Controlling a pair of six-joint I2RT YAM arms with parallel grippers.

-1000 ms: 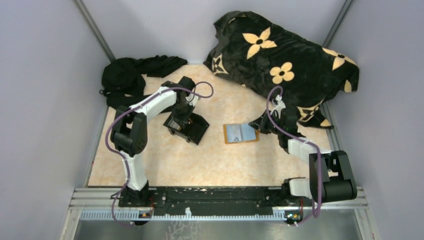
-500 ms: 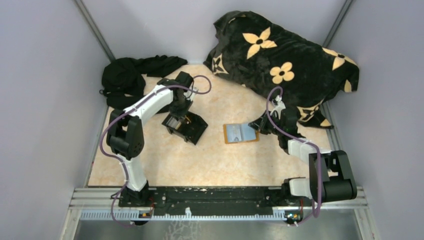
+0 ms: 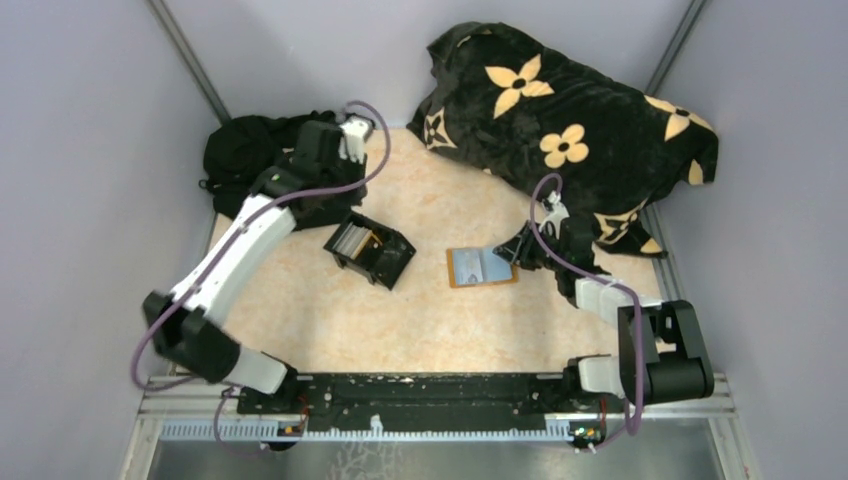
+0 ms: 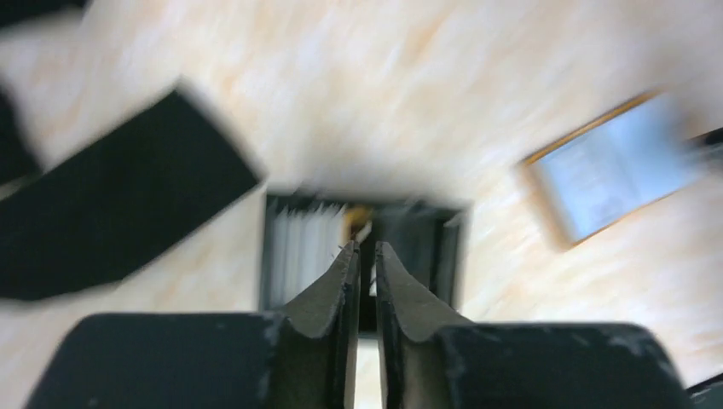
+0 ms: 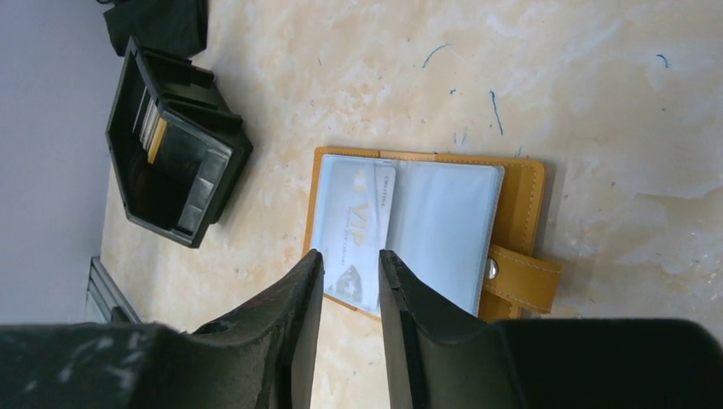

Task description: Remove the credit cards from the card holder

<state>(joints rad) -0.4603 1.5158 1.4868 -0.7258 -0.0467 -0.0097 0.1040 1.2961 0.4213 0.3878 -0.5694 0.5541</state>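
The orange card holder [image 3: 482, 267] lies open on the table, right of centre. In the right wrist view it [image 5: 522, 213] shows clear sleeves with VIP printed on one. My right gripper [image 5: 351, 256] hovers just over the sleeves' near edge, jaws a little apart and empty; from above it [image 3: 510, 252] sits at the holder's right edge. Several cards [image 5: 149, 123] stand in the black box [image 3: 370, 250]. My left gripper [image 4: 365, 247] is nearly shut and empty, raised above the box [image 4: 418, 247]. The holder [image 4: 614, 166] shows blurred at the right of that view.
A flowered black blanket [image 3: 570, 120] fills the back right corner, close behind the right arm. A black cloth [image 3: 250, 150] lies at the back left under the left arm's wrist. Grey walls close in both sides.
My left arm has lifted off the black box and swung back and left, its elbow dropping toward the near left. The right arm, holder and box have not moved.
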